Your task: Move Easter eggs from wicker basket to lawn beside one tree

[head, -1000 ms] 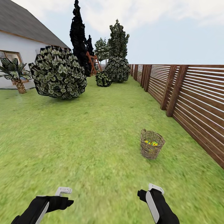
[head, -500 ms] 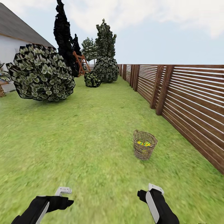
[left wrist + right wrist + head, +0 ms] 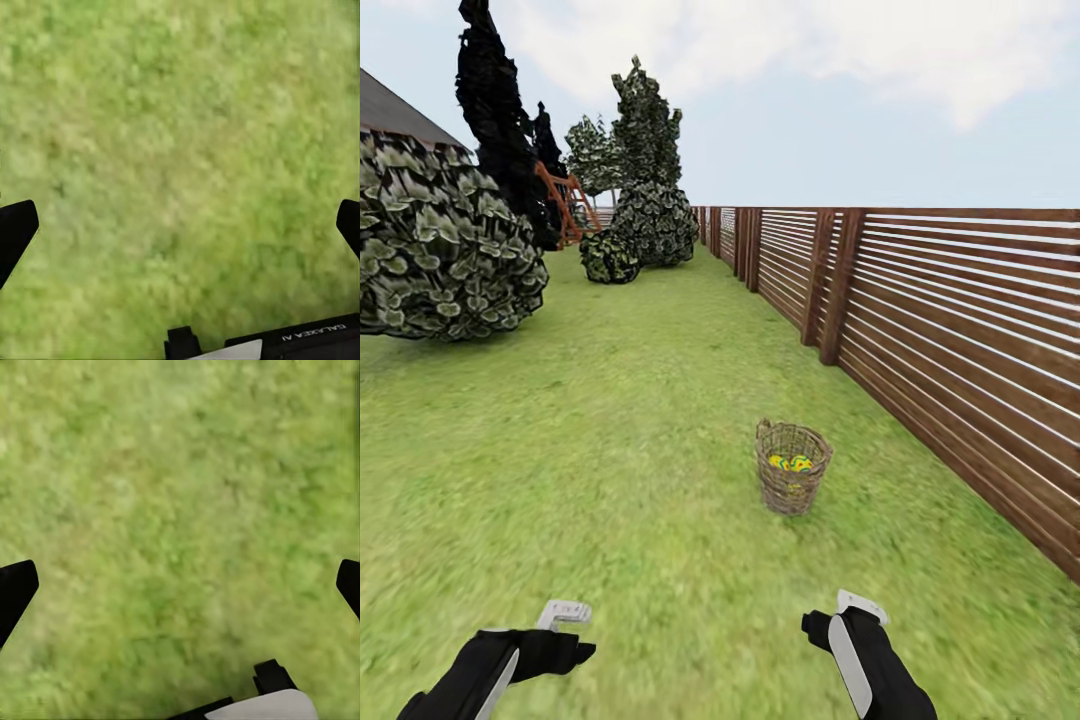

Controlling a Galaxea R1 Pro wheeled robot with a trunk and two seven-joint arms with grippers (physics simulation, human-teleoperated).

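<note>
We are standing in a home's back garden: a mottled green lawn is stretching ahead, a brown slatted wooden fence is running along the right, leafy shrubs and trees are crowding a house roof at left.

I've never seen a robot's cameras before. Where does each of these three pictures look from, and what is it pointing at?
Head view: from the robot's head, forward and down over the lawn to the wicker basket holding Easter eggs, beside the fence; both arms show, left gripper and right gripper.
Left wrist view: by the left gripper, facing grass; black fingertips at the edges.
Right wrist view: the same, with its fingertips.
Shared: both wrist views see lawn.
</note>
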